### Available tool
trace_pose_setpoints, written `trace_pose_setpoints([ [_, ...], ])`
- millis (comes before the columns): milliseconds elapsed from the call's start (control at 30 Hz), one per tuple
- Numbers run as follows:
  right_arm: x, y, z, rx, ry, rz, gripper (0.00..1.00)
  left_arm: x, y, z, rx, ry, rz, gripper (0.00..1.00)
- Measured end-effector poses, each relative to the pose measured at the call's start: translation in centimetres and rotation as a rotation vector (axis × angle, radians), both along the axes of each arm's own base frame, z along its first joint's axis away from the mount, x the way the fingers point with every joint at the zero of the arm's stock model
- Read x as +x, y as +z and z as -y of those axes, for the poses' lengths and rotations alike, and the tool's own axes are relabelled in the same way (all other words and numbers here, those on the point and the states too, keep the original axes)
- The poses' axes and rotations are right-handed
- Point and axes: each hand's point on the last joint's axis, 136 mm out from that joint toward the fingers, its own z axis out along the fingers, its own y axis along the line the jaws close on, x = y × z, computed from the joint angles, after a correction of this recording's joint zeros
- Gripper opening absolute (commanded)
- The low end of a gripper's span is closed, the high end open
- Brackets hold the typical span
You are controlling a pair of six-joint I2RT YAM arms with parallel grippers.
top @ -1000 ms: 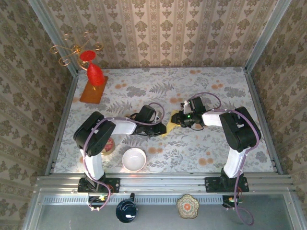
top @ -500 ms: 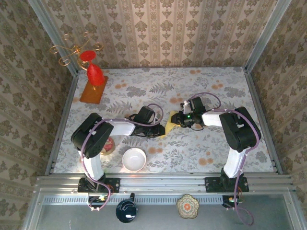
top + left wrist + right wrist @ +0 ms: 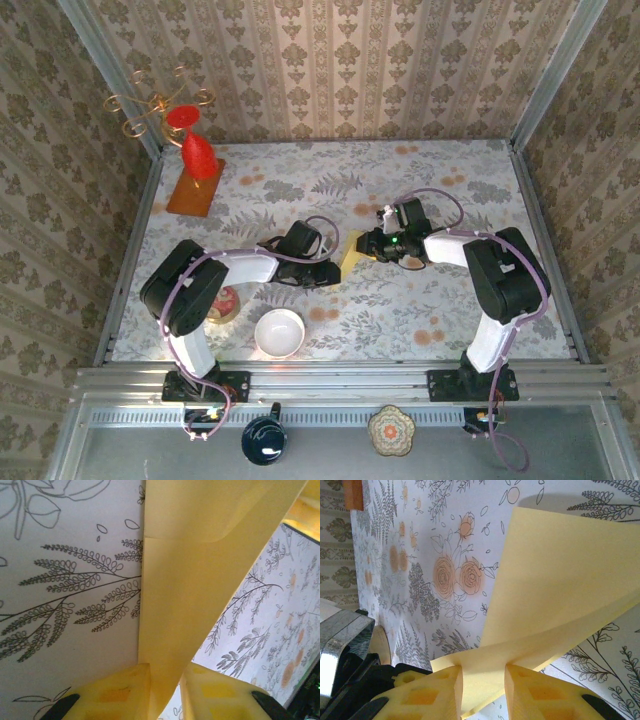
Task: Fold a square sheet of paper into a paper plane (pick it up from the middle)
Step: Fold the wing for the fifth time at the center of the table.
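The pale yellow sheet of paper (image 3: 350,257), partly folded, hangs tilted just above the table's middle between my two grippers. My left gripper (image 3: 333,270) reaches in from the left. In the left wrist view the folded paper (image 3: 185,580) runs down between the yellow fingers (image 3: 125,690); it touches one pad, and a sliver of table shows beside the other, so my left gripper (image 3: 165,672) is slightly open. My right gripper (image 3: 368,243) comes from the right. Its jaws (image 3: 482,672) stand part open at a folded edge of the paper (image 3: 560,580), which fills the gap between them.
A white bowl (image 3: 279,332) stands near the front edge, by the left arm's base. A small dish (image 3: 226,303) lies half under the left arm. An orange-brown board (image 3: 195,190) with a red vase (image 3: 198,155) stands at the back left. Walls close in the table.
More of the paper shows. My left jaws have eased apart. The left arm's elbow swung left.
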Motion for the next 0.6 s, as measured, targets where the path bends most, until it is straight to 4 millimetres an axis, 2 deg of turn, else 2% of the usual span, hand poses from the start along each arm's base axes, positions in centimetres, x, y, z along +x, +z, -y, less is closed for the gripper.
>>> trace_pose_setpoints([
  [233,0.0,0.0,0.0,-0.002,-0.001,0.000,0.35,-0.3,0.1,0.2,0.015,-0.032,0.014,0.15],
  [467,-0.4,0.2,0.9,-0.077,-0.018,0.019,0.56,0.0,0.2,0.7,0.023,-0.050,0.026,0.13],
  [600,-0.8,0.5,0.8,-0.121,-0.003,0.046,0.63,-0.1,0.1,0.9,0.029,-0.060,0.027,0.13],
])
